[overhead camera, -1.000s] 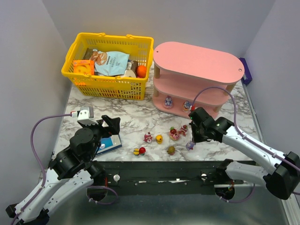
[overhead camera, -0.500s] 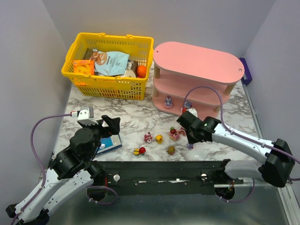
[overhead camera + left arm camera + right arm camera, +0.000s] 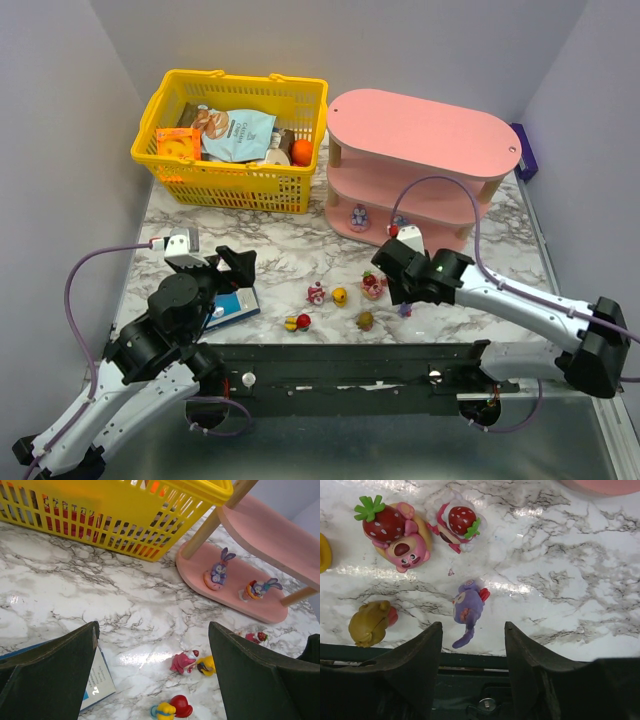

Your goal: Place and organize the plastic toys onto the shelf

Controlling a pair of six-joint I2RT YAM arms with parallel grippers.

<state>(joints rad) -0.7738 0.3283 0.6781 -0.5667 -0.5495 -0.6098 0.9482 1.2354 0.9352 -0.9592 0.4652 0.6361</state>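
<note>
Loosely, right gripper gapes beside glossy purple figurine — marbled tabletop; left gripper spread.

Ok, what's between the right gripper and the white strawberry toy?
A purple figurine lies on the marble there, just beyond the open right gripper, with the white strawberry toy farther out. The right wrist view shows it.

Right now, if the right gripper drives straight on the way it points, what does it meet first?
The right gripper would most likely meet the purple toy, lying on the marble table just ahead between its open fingers. Depth is unclear.
</note>
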